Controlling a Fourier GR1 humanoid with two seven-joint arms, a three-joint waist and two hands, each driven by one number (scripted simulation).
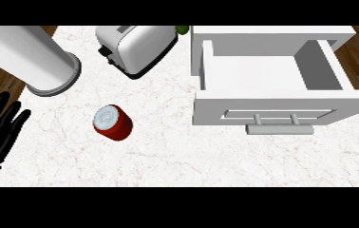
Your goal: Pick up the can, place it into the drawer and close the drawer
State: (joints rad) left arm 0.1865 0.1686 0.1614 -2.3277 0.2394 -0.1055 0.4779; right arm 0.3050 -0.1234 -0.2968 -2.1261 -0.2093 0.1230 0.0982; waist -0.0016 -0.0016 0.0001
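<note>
Setting: kitchen.
Worktop: a pale marbled counter [210, 160] is spanning the view.
Appliance: a white toaster [136, 46] is sitting at the back.
Storage: a white drawer [270, 77] is standing open.
Flooring: wood floor [10, 82] is showing at left.

Bare worktop [210, 160] surrounds the can [112, 122]; the toaster [136, 49] stands behind it, the open drawer [270, 75] unobstructed above

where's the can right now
In the head view the red can stands on the counter left of centre, below the toaster and left of the open drawer, with the left hand at the left edge.
</note>
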